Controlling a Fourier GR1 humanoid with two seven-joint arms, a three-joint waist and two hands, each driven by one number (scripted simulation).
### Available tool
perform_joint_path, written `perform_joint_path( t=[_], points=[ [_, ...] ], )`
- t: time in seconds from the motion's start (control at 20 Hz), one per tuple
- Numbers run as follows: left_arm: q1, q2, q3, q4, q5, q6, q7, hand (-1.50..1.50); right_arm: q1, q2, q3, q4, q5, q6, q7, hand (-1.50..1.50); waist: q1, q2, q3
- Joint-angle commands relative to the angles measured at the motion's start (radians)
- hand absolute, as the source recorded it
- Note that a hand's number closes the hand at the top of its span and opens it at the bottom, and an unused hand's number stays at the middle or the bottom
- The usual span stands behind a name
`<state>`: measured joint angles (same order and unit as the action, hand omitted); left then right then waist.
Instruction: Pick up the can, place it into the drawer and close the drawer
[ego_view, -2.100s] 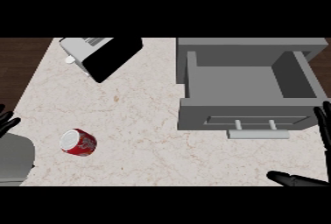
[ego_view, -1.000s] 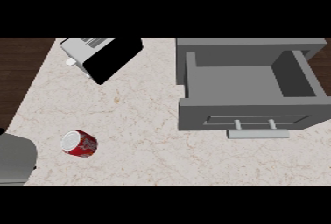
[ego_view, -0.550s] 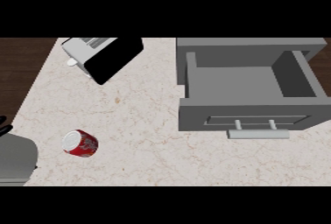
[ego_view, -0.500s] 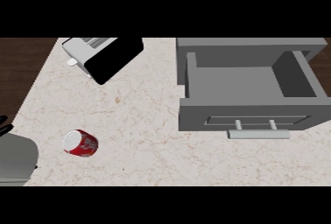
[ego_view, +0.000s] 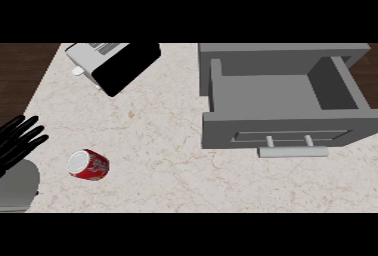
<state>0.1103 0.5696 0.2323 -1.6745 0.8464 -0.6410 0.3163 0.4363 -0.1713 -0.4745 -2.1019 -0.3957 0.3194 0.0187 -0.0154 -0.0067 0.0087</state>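
A red can stands upright on the pale marble counter, silver top facing up. Just left of it, my left hand rises from the left edge, fingers straight and spread, holding nothing and not touching the can. The grey drawer stands pulled open at the right, its inside bare, with a bar handle on its front. My right hand does not show.
A toaster with a black side and white top sits at the back left. Dark wood floor shows beyond the counter's left edge.
My left hand has come back in from the left edge and moved up toward the can. The right hand, at the right edge two seconds ago, has left the view.
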Motion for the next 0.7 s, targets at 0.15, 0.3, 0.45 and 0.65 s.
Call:
perform_joint_path(
  t=[0.15, 0.3, 0.45, 0.65],
  points=[
    [-0.095, -0.105, -0.018, 0.205, -0.220, -0.087, -0.120, -1.50, 0.074, 0.055, -0.052, -0.013, -0.008, 0.080, -0.035, -1.50, 0.004, 0.006, -0.009],
    [-0.060, -0.163, -0.019, 0.195, -0.301, -0.049, -0.173, -1.50, 0.069, 0.025, -0.096, -0.057, -0.048, 0.078, 0.037, -1.50, 0.009, 0.006, -0.009],
    [-0.173, -0.206, -0.038, 0.383, -0.439, -0.053, -0.272, -1.50, 0.021, 0.038, -0.090, -0.046, -0.047, 0.060, 0.053, -1.50, 0.006, 0.008, -0.009],
    [-0.198, -0.212, -0.010, 0.483, -0.523, -0.064, -0.398, -1.50, -0.002, 0.054, -0.091, -0.032, -0.036, 0.075, 0.069, -1.50, 0.008, 0.007, -0.009]
  ],
)
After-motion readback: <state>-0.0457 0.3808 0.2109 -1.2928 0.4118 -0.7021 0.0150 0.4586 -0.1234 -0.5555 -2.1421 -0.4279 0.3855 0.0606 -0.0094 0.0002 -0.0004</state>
